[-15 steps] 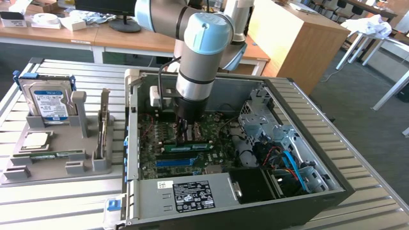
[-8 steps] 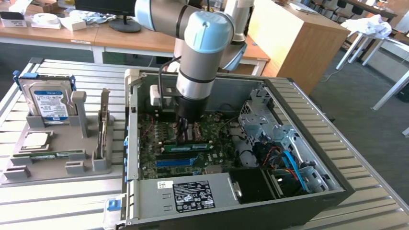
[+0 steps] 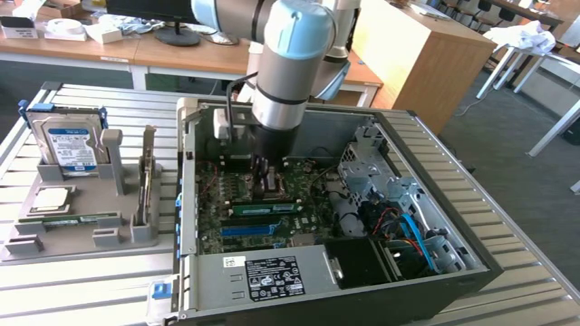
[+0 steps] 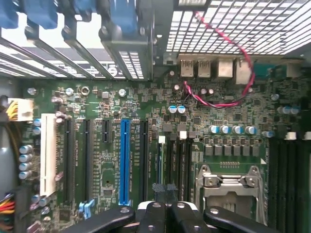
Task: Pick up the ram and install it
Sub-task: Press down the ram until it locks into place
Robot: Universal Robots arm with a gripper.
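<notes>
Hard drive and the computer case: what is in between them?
In the exterior view, a thin card stands upright in the grey holder between the hard drive and the case.

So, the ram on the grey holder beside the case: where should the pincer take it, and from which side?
Probably at the middle of the ram, from straight above, jaws across its narrow width. It is long and thin, and sits low in the grey holder, whose raised blocks guard its ends.

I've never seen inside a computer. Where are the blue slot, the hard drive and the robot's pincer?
Long blue plastic slot (image 4: 125,160): wrist view, mid-length of slot.
Silver hard drive with blue label (image 3: 70,144): exterior view, on its label.
Black pincer (image 4: 169,190): wrist view, between its closed tips.
</notes>
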